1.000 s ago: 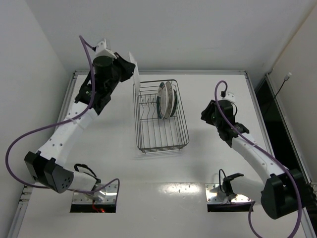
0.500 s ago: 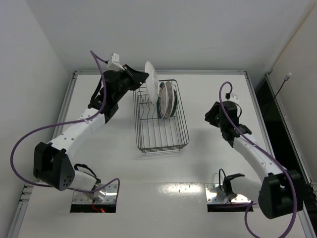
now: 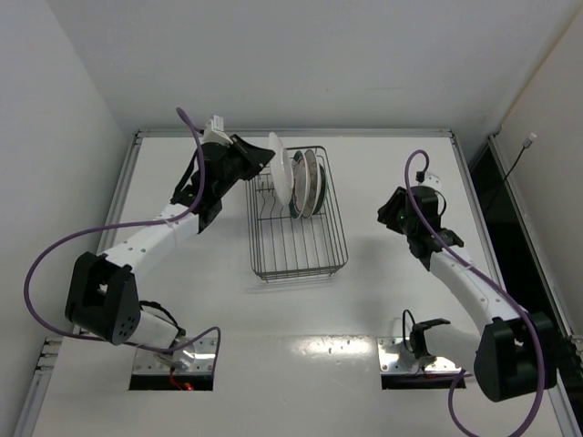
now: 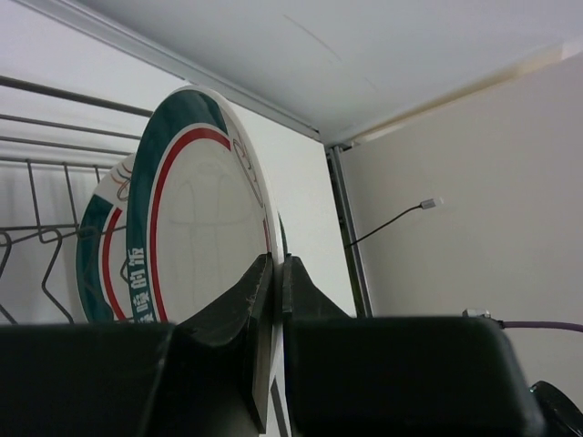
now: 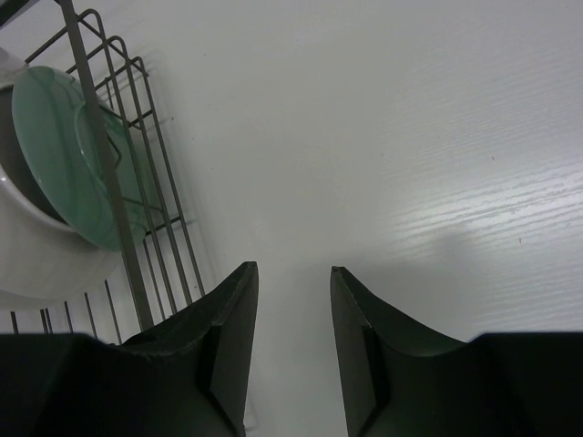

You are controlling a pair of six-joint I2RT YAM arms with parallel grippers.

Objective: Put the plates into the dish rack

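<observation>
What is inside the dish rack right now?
Plates stand on edge at the dish rack's far end, including a teal plate and a green-banded plate. They overlap, so their count is hidden. A further plate is clamped in the left gripper beside them.

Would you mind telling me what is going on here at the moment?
The left gripper is shut on a green-banded plate, holding it on edge over the far end of the dish rack, where other plates already stand upright. The right gripper hangs open and empty over the table to the rack's right.
</observation>
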